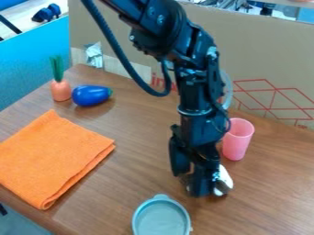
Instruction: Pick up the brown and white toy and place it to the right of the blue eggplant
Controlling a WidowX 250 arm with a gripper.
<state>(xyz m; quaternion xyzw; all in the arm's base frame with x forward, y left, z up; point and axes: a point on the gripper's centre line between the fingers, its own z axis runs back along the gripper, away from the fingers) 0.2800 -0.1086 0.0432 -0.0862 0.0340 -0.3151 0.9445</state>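
Claw (189,184) at white object (225,181), red-printed cardboard (266,59) behind

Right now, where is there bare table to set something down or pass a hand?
Bare wood lies between the orange cloth and the gripper, and at the picture's lower right, beyond the pink cup and whitish object. It is crowded around the gripper, cup and object, and where the blue eggplant sits beside the carrot.

Lighting bright, diffuse; can't tell src. Soft shadows nr blue eggplant (91,95) & along R edge of orange cloth (52,158). Mild sheen on table (138,124), sm highlights on blk arm (197,94).
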